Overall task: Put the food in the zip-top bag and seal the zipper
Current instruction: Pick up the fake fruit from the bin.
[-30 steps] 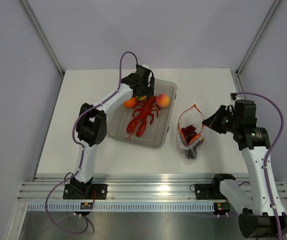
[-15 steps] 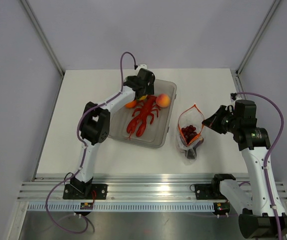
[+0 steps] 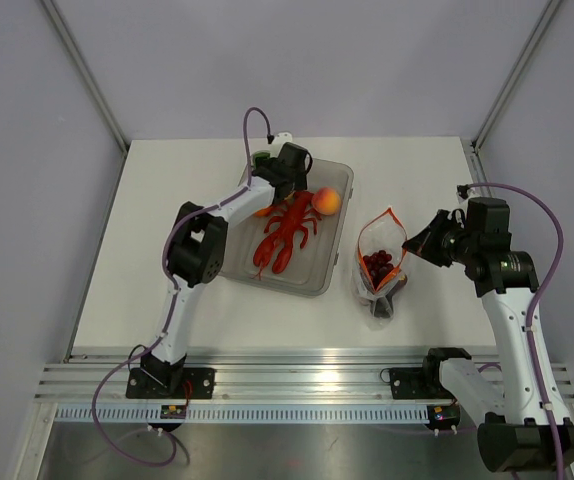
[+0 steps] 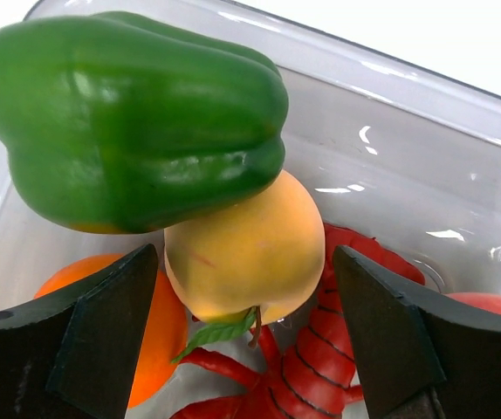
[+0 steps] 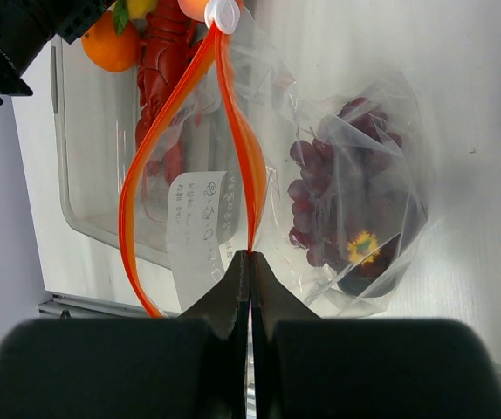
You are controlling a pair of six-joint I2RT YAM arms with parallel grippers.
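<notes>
Tabletop (image 3: 147,260) from above: left claw (image 3: 280,192) over clear-grey plastic tray (image 3: 237,262), right claw (image 3: 408,245) at crinkly clear zip-top bag (image 3: 379,268). Left wrist: jaws wide, flanking yellow toy fruit (image 4: 246,249). Right wrist: claw pinched shut on bag's red-orange zipper strip (image 5: 252,201).

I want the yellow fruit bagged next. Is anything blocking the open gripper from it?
Nothing visible. The yellow fruit already sits inside the open left gripper; the green pepper lies just beyond it, not in between.
</notes>
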